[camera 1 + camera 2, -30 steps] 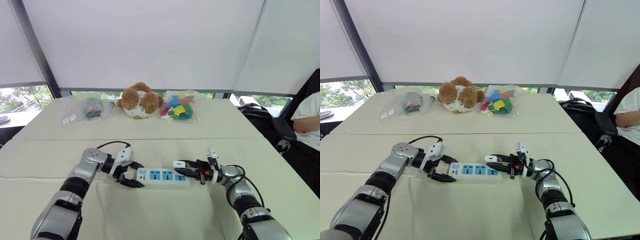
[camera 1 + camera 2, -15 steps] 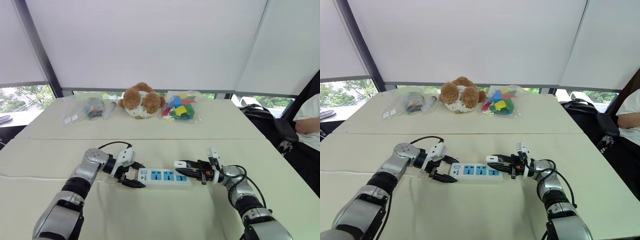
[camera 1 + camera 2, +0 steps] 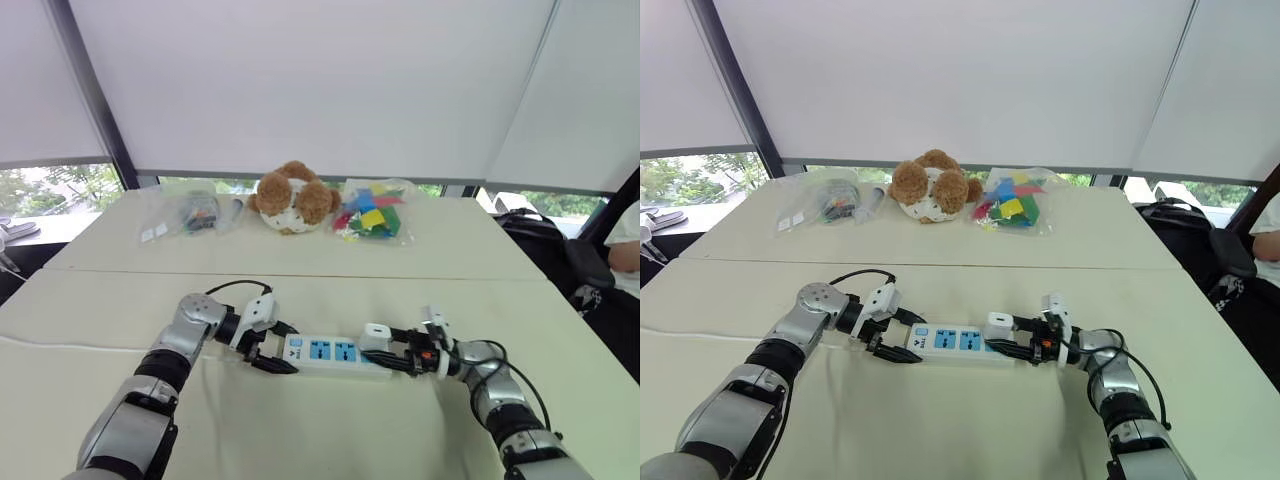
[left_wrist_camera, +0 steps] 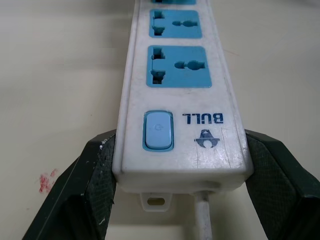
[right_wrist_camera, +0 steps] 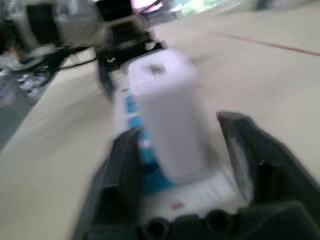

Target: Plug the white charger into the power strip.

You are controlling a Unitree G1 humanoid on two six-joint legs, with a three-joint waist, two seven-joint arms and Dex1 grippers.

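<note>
The power strip (image 3: pixel 320 352) lies flat on the near table, blue socket faces up. My left gripper (image 3: pixel 265 352) is shut on its switch end, with one finger against each long side (image 4: pixel 100 170). The white charger (image 3: pixel 375 336) stands upright on the strip's right end, over the last socket; its prongs are hidden. My right gripper (image 3: pixel 386 354) is level with the charger and open. In the right wrist view the charger (image 5: pixel 167 120) sits between that gripper's spread fingers (image 5: pixel 240 145), with a gap on at least one side.
The strip's white cord (image 3: pixel 80 347) runs left across the table. On the far table sit a teddy bear (image 3: pixel 295 197), a bag of coloured blocks (image 3: pixel 372 218) and a clear bag of small items (image 3: pixel 195 212). A dark bag (image 3: pixel 545 240) and a seated person (image 3: pixel 628 255) are at the right.
My right gripper has opened and let go of the charger, which now stands on the strip's right end. The left gripper's hold is unchanged. The camera has shifted.
</note>
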